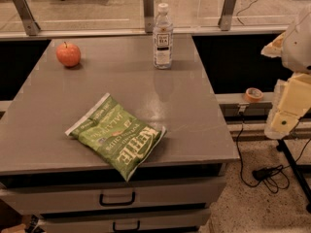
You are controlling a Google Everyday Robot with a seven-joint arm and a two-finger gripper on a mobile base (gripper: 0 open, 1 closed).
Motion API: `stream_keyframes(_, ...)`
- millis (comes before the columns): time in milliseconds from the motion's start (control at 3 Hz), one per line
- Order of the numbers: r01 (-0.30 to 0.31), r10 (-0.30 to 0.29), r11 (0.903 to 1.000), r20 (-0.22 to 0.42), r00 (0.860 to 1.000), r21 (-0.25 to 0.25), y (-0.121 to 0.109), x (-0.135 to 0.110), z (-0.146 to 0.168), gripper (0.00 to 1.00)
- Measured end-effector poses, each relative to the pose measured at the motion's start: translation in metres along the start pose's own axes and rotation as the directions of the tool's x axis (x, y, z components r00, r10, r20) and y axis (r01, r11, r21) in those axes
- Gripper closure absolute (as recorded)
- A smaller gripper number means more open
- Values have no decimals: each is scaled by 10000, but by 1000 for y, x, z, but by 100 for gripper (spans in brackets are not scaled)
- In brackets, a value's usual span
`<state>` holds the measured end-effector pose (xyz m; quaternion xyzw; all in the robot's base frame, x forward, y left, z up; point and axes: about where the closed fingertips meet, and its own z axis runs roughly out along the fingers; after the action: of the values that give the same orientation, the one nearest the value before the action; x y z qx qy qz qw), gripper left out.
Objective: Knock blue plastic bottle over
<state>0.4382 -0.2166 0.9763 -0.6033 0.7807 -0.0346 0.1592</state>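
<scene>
1. Gripper (285,116) off the right side of table (204,130), not touching; open air between.
2. Blue plastic bottle (163,35) upright near far edge; bare tabletop to its right, left and front.
3. Apple (68,54) far left, well apart from bottle.
4. Chip bag (118,135) flat near front edge: low obstacle only.
5. Metal post (148,6) just behind bottle, closing off the rear.

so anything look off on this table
Only the green chip bag: one corner pokes past the front edge of the table. The blue plastic bottle stands upright, and the claw hangs beyond its right side.
</scene>
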Motion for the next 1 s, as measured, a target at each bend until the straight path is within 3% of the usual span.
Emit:
stream_keyframes(667,239,-240,9997,213,9995,49,-11,-3,4,0)
stream_keyframes(1000,674,-687,9972,387,9969,332,-53,-16,22,0)
